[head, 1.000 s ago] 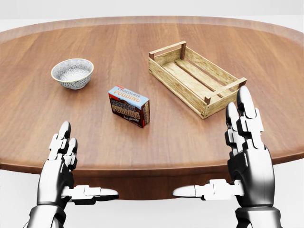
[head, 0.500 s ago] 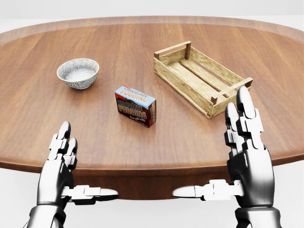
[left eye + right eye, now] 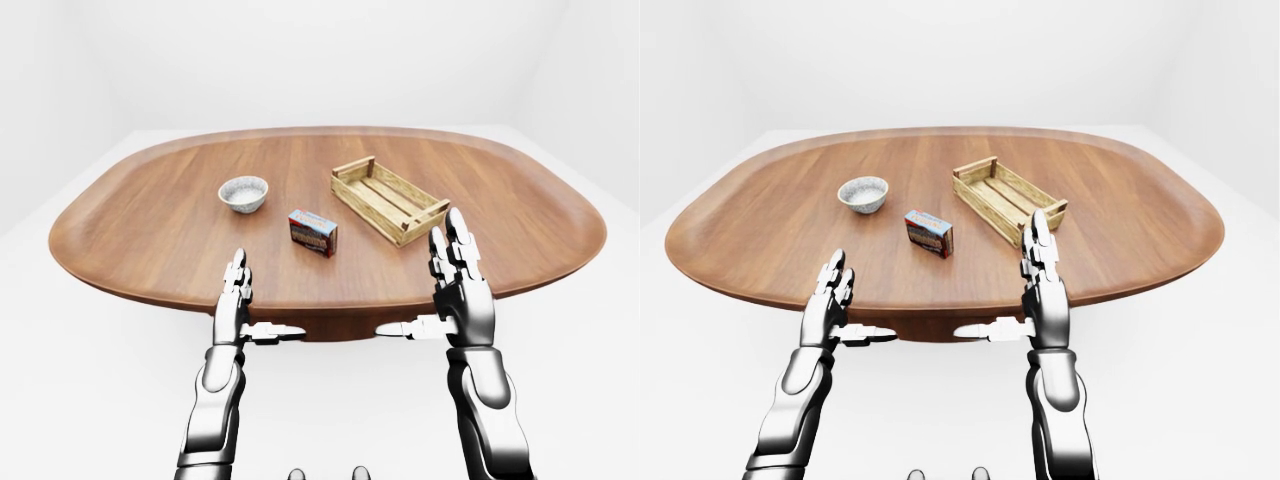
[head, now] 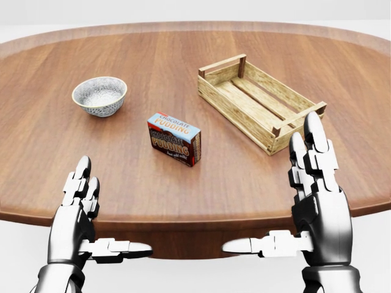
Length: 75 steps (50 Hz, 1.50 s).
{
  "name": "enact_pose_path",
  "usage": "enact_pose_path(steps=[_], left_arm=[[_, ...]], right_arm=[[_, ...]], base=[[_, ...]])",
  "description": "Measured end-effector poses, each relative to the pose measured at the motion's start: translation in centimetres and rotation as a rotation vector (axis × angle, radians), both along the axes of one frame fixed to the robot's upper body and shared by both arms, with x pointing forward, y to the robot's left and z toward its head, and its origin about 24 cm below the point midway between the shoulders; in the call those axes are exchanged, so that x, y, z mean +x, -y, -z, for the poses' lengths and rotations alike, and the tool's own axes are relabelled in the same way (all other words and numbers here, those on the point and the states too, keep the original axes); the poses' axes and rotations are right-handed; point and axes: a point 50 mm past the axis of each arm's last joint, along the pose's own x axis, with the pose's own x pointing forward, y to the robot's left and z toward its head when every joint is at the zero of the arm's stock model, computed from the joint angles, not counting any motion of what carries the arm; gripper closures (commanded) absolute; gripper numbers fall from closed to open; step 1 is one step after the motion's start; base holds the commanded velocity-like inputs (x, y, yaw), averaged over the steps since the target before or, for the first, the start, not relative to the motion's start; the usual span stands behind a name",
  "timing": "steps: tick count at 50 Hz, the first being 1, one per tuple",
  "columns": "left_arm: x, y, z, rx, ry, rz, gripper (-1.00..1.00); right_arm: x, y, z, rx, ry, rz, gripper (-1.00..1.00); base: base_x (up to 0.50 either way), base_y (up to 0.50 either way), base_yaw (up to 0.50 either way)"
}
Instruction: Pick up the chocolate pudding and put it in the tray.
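Observation:
The chocolate pudding box (image 4: 174,139), red-brown with a blue top, stands on the wooden table (image 4: 183,55) near the middle of the head view. The wooden slatted tray (image 4: 259,101) lies empty to its upper right. My left hand (image 4: 98,223) is open at the bottom left, short of the table's near edge. My right hand (image 4: 293,207) is open at the bottom right, fingers upright, its tips overlapping the tray's near corner in the view. Neither hand touches the box.
A small patterned bowl (image 4: 99,95) sits to the upper left of the pudding box. The oval table's near edge (image 4: 195,217) runs just above my thumbs. White floor surrounds the table in the left-eye view (image 3: 60,380).
The whole picture shifted: box, bowl and tray slid right, then slightly down in the head view, so the camera moved. My hands keep the same pose.

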Motion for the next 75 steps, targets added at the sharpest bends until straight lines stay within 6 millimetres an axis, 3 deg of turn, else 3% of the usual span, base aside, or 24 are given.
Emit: enact_pose_path(steps=[75], left_arm=[[0.01,0.01,0.13,0.001,0.0,0.001,-1.0]], right_arm=[[0.08,-0.03,0.25,0.009,-0.011,-0.007,-1.0]], base=[[0.19,0.0,0.0]])
